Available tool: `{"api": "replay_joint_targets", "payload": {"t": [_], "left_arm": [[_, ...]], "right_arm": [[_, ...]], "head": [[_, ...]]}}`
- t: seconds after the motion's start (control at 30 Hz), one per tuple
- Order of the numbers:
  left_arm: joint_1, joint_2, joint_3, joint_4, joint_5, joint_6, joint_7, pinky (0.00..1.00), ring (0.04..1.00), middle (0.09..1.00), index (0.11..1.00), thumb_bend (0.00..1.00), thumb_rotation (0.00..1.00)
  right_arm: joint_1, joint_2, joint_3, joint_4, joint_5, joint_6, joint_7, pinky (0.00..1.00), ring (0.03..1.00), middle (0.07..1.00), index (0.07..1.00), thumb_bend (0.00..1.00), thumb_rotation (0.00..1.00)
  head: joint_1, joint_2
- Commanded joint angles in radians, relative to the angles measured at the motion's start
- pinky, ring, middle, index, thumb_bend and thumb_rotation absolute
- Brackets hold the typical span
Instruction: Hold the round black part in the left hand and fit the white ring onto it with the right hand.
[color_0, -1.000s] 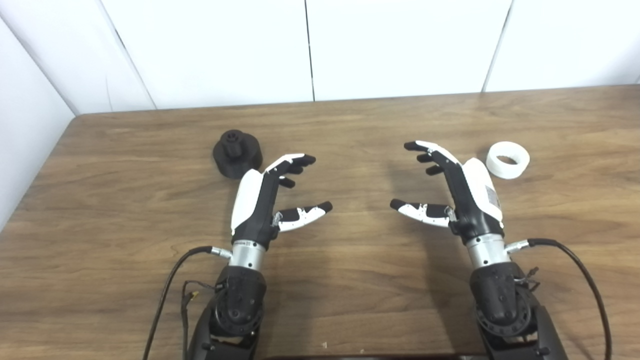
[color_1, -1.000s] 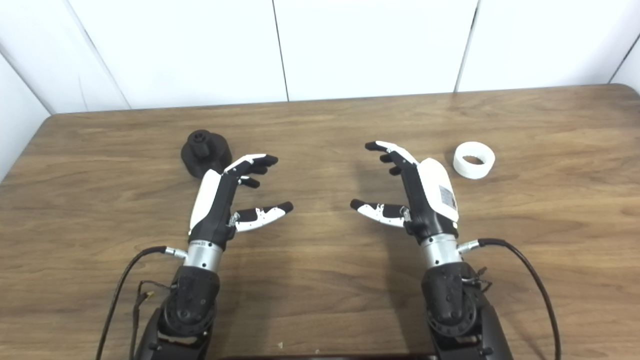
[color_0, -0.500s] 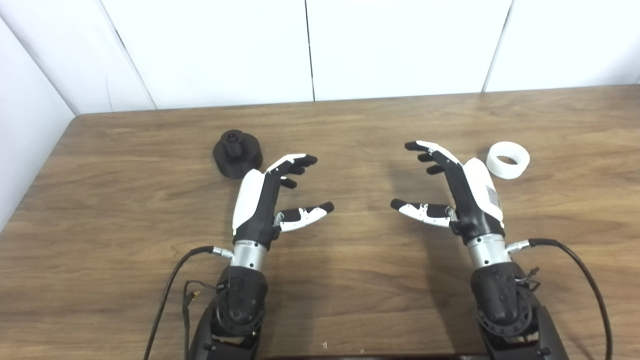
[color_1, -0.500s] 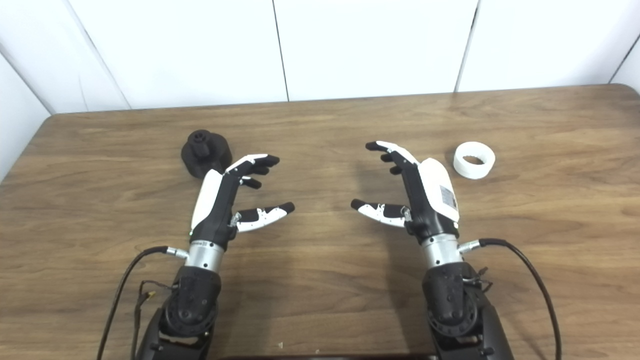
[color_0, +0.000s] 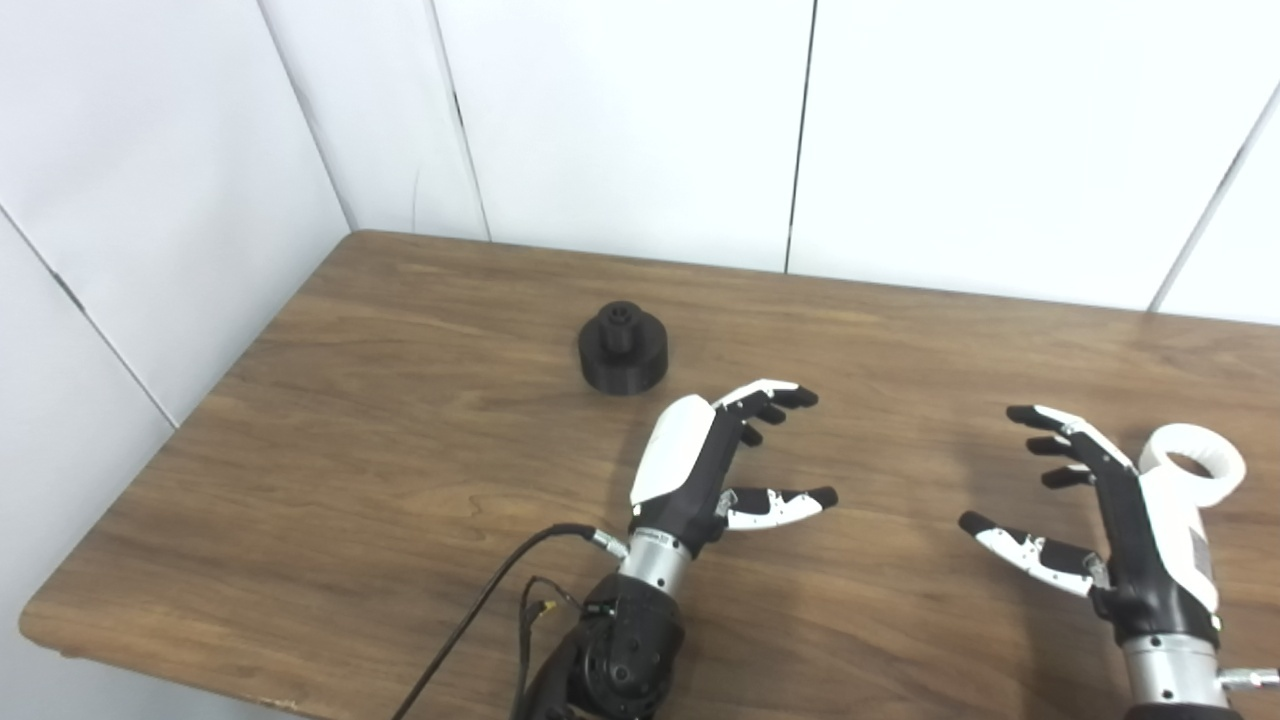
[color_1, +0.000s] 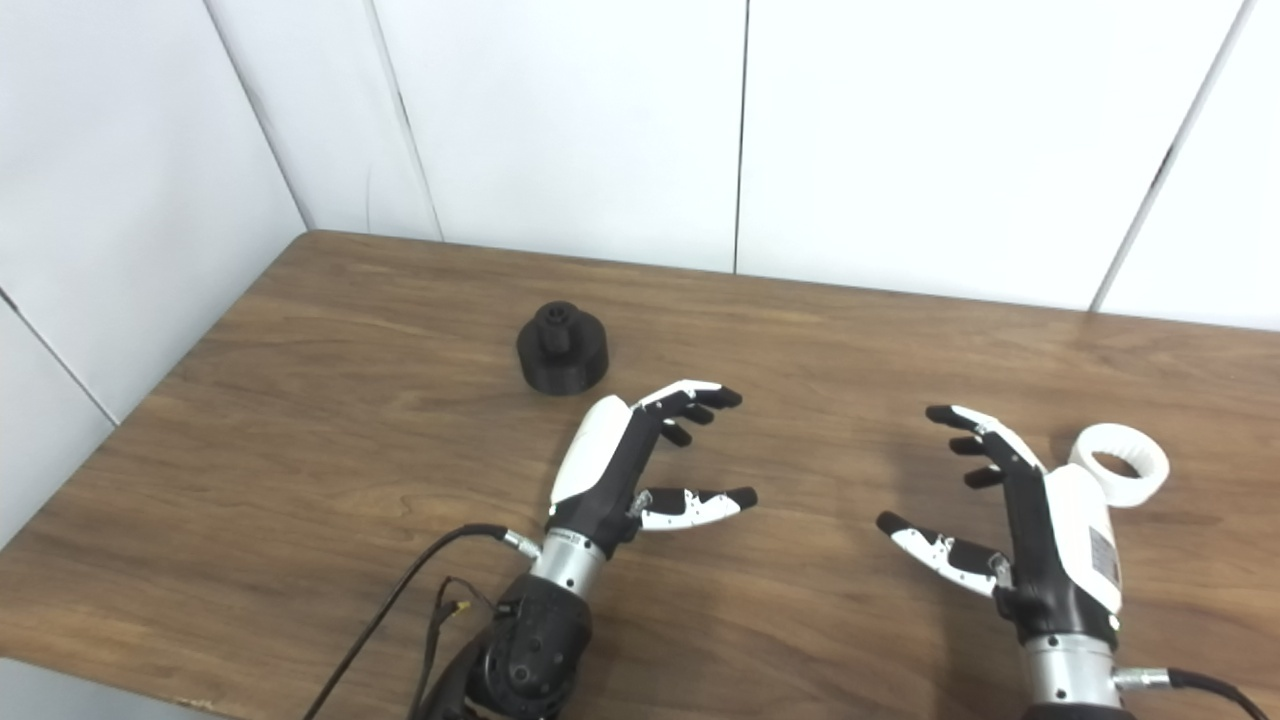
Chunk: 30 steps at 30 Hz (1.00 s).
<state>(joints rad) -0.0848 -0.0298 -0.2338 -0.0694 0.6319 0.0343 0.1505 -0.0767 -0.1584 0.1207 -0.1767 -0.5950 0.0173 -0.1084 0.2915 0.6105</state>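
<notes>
Black part (color_0: 621, 349) on table | white ring (color_1: 1119, 464) — seemingly flat | left hand (color_0: 700, 465), right hand (color_1: 1040, 525) — fingers spread, empty

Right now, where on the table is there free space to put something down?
Bare wood lies between the left hand and the right hand, left of the round black part toward the table edge, and along the wall. The right side is crowded: the white ring sits just behind the right hand.

Black part (color_0: 621, 348) upright, far-left; white ring (color_0: 1197, 465) flat, right.
</notes>
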Motion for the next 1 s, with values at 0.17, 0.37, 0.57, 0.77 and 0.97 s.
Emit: {"api": "replay_joint_targets", "payload": {"t": [0.17,0.37,0.57,0.77,0.97], "left_arm": [[-0.037,-0.001,0.005,-0.034,0.069,0.020,0.041,0.63,0.754,0.804,0.701,0.73,0.25],[-0.047,0.043,0.026,-0.065,0.179,0.092,0.039,0.83,0.970,0.967,0.726,0.78,0.42],[-0.072,0.104,0.075,-0.077,0.252,0.179,0.030,0.99,1.000,1.000,0.743,0.85,0.48],[-0.096,0.162,0.131,-0.077,0.271,0.229,0.033,1.00,1.000,1.000,0.777,0.89,0.49],[-0.120,0.217,0.201,-0.061,0.266,0.239,0.075,1.00,1.000,1.000,0.808,0.91,0.49]], "right_arm": [[-0.032,-0.003,-0.006,-0.023,0.010,-0.042,-0.015,0.61,0.732,0.793,0.752,0.70,0.00],[-0.032,-0.003,-0.005,-0.027,0.008,-0.035,-0.010,0.61,0.729,0.792,0.752,0.70,0.00],[-0.036,-0.005,-0.007,-0.022,0.012,-0.035,-0.009,0.61,0.730,0.792,0.751,0.70,0.00],[-0.041,-0.008,-0.008,-0.015,0.016,-0.040,-0.009,0.61,0.730,0.793,0.751,0.69,0.00],[-0.041,-0.010,-0.009,-0.017,0.028,-0.029,-0.004,0.62,0.737,0.802,0.759,0.68,0.00]], "head": [[0.005,0.004],[0.007,0.001],[0.010,0.002],[0.015,0.001],[0.018,-0.001]]}}
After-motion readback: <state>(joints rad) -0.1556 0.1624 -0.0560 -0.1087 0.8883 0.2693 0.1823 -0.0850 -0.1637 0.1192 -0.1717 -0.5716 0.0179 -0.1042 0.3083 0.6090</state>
